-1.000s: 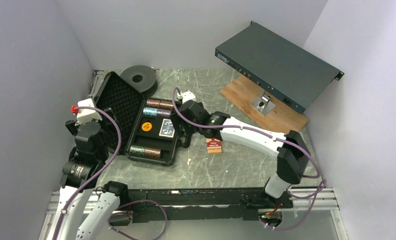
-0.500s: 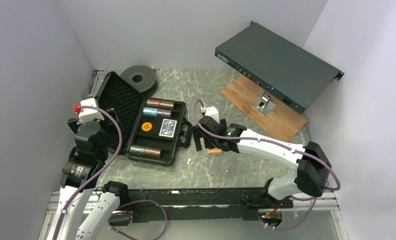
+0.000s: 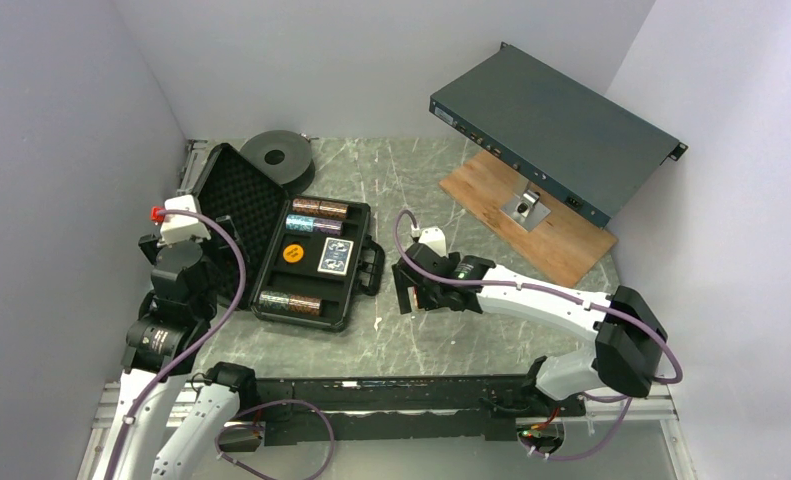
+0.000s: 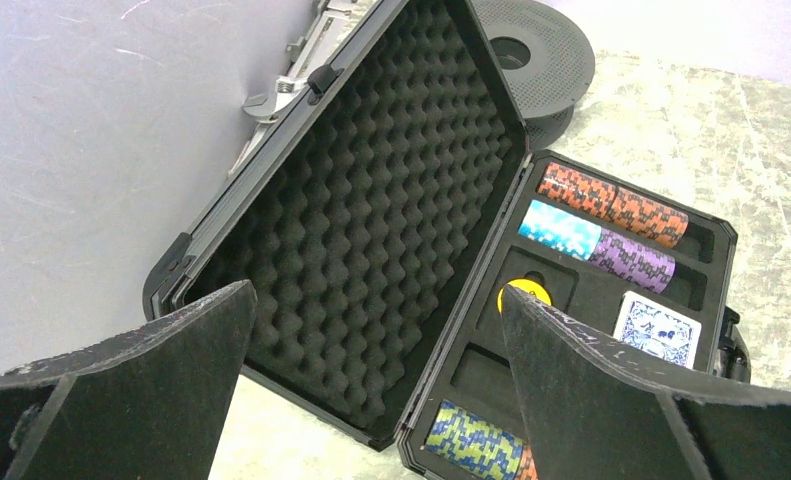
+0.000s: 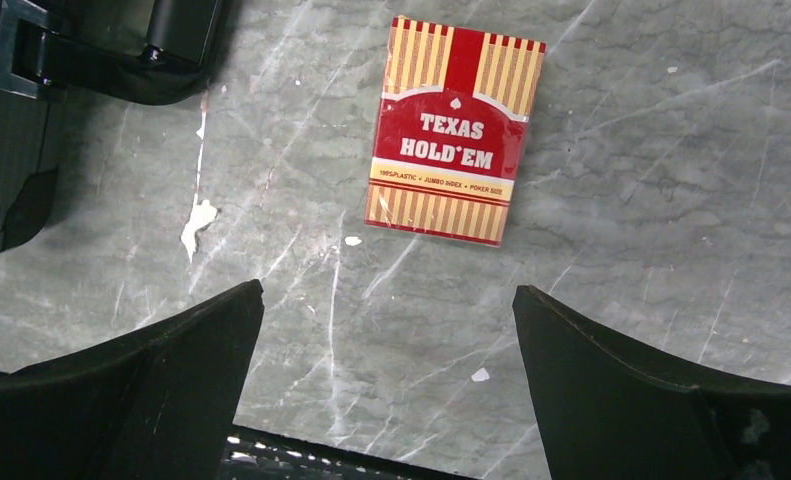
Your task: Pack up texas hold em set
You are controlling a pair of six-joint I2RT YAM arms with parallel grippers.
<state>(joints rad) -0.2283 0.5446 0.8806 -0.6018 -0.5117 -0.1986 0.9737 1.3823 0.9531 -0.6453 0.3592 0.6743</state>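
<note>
Two grippers, both spread wide, empty: just beyond our right gripper (image 5: 387, 292) lies the red Texas Hold'em deck (image 5: 455, 130); ahead of our left gripper (image 4: 376, 290), the open briefcase (image 4: 371, 200).

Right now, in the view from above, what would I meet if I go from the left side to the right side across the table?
left arm → open black briefcase → fingers of the right arm → grey metal box
</note>
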